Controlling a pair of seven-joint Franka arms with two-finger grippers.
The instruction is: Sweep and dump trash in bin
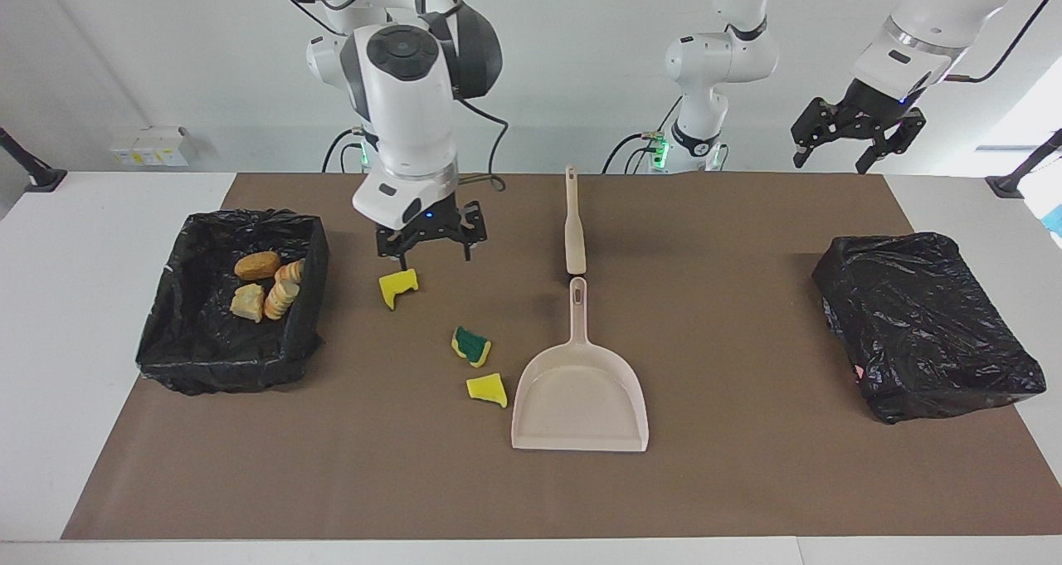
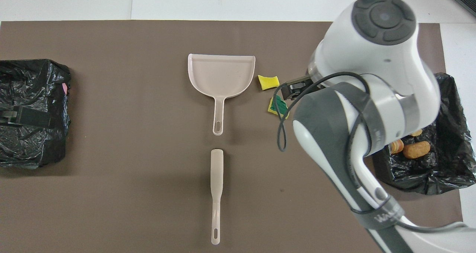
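Three sponge scraps lie on the brown mat: a yellow one (image 1: 398,287), one with a green face (image 1: 471,346) (image 2: 279,106), and a yellow one (image 1: 487,389) (image 2: 268,81) beside the dustpan. Several tan-orange bread chunks (image 1: 257,265) (image 2: 416,149) lie in the black-lined bin (image 1: 178,333) (image 2: 453,97) at the right arm's end. My right gripper (image 1: 433,254) is open and empty, high above the mat; the arm hides the first yellow scrap in the overhead view. My left gripper (image 1: 834,158) is open and empty, raised high over the left arm's end, where it waits.
A beige dustpan (image 1: 581,391) (image 2: 221,74) lies mid-mat, its handle toward the robots. The beige hand brush (image 1: 574,225) (image 2: 216,178) lies in line with it, nearer to the robots. A second black-bagged bin (image 1: 921,324) (image 2: 33,97) stands at the left arm's end.
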